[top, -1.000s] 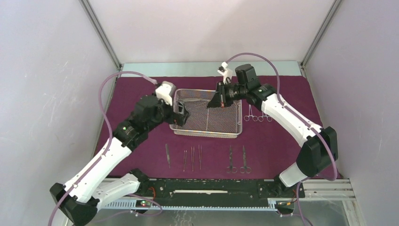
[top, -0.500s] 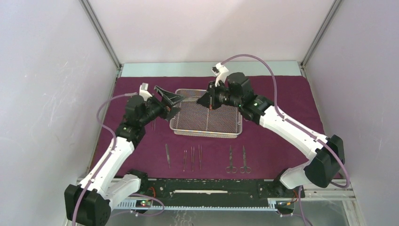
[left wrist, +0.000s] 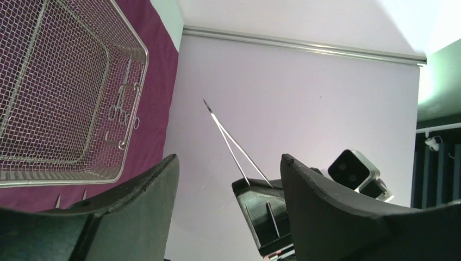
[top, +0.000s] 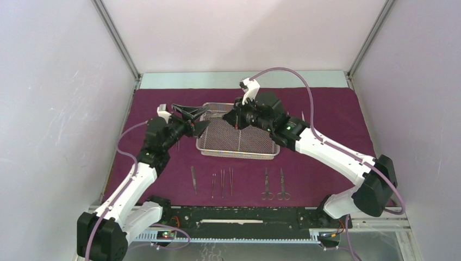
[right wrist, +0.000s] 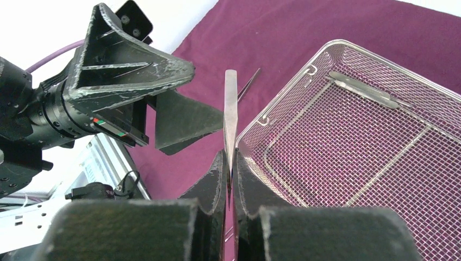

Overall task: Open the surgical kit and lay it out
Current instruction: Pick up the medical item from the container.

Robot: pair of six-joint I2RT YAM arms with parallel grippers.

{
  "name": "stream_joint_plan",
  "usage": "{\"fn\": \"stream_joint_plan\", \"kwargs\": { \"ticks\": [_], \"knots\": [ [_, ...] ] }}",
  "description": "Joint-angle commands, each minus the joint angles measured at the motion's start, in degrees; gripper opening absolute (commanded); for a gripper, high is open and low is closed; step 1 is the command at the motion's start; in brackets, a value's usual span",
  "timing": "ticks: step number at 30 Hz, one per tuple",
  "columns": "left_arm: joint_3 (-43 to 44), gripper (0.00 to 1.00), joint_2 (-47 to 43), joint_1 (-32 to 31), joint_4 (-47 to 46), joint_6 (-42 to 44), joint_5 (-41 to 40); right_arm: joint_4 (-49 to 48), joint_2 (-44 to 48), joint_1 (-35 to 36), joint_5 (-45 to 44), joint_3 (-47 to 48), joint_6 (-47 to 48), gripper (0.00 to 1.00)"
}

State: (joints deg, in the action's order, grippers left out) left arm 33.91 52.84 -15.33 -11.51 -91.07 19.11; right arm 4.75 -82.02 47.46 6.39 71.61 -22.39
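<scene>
The silver mesh tray lies on the maroon cloth. Above its back left corner my right gripper is shut on steel tweezers, which stick out toward the left arm. My left gripper faces it, lifted off the cloth and open. In the left wrist view the tweezers' two prongs show in the gap between the left fingers, touching neither. One slim instrument lies inside the tray.
Several instruments lie in a row on the cloth near the front: tweezers and probes and two scissors. Another thin instrument lies left of the tray. Ring-handled clamps show through the mesh. Frame posts and white walls enclose the table.
The right gripper has carried the tweezers left across the tray. The left gripper has turned to face it, and its jaws have narrowed somewhat.
</scene>
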Motion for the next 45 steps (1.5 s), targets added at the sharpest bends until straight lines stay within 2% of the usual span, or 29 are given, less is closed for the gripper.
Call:
{"fn": "stream_joint_plan", "kwargs": {
  "ticks": [1, 15, 26, 28, 33, 34, 36, 40, 42, 45],
  "knots": [
    [-0.78, 0.72, -0.52, 0.3, -2.61, -1.83, -3.0, -3.73, 1.07, 1.85, -3.11, -0.12, 2.58, 0.0],
    [-0.8, 0.46, 4.13, 0.39, -5.86, -3.34, -3.53, -3.73, 1.6, 3.32, -4.53, -1.27, 3.65, 0.0],
    [-0.98, 0.33, 6.08, 0.39, -6.54, -2.99, -3.74, -3.66, 1.43, 3.95, -5.09, -1.25, 4.28, 0.0],
    [-1.04, 0.23, 6.16, 0.39, -6.47, -2.9, -4.07, -3.61, 1.42, 3.96, -5.07, -1.24, 4.32, 0.0],
    [-0.48, 0.1, 6.76, 0.39, -6.5, -2.25, -4.13, -3.19, 1.42, 4.04, -4.75, -1.3, 4.59, 0.0],
    [-0.37, 0.03, 6.81, 0.39, -6.44, -1.89, -4.2, -3.11, 1.49, 4.04, -4.65, -1.3, 4.69, 0.0],
    [0.02, 0.0, 6.9, 0.39, -6.0, -1.12, -4.32, -2.57, 1.74, 4.04, -4.65, -1.25, 4.96, 0.13],
    [1.83, 0.0, 7.13, 1.46, -3.71, 2.24, -3.46, -0.98, 3.01, 4.0, -4.57, -1.24, 5.83, 0.54],
    [2.83, 0.0, 7.15, 2.5, -2.31, 4.13, -2.58, -0.05, 4.0, 3.97, -4.75, -1.25, 6.33, 0.67],
    [5.9, 0.0, 8.0, 4.99, 0.72, 9.41, 0.64, 0.52, 6.18, 3.75, -4.71, -2.16, 6.66, 0.81]
  ]
}}
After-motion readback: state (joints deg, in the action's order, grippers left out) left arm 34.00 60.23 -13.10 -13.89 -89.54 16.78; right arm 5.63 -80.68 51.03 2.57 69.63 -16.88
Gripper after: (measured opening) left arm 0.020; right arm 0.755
